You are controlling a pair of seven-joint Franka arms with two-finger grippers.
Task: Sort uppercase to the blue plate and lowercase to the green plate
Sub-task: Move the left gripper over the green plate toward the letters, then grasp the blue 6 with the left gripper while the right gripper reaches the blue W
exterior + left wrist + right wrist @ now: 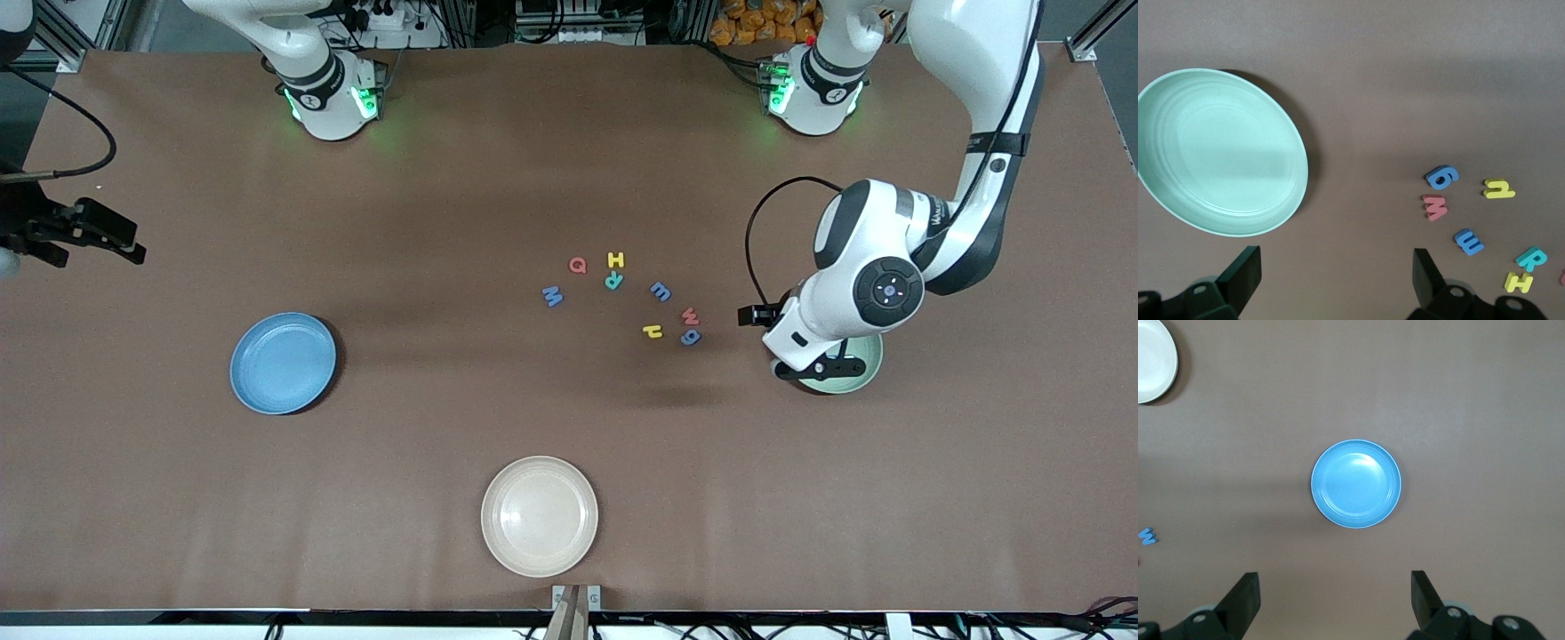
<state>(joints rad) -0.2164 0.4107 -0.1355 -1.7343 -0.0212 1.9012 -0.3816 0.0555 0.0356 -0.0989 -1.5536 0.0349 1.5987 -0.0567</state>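
The right gripper waits, jaws wide, over the table's edge. The round blue plastic plate lies at eight o'clock from the foam letters; the pale green plate at four o'clock, beneath the wide-open left gripper.

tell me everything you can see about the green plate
The green plate is round, shallow and pale mint, seemingly smooth plastic, with a raised rim and faint rings inside. It lies flat and right way up on the brown table toward the left arm's end, empty, with none of the foam letters touching it; they lie apart beside it. From the front the left arm hides most of it, leaving only a crescent of rim. The open left tool hangs just off its edge.
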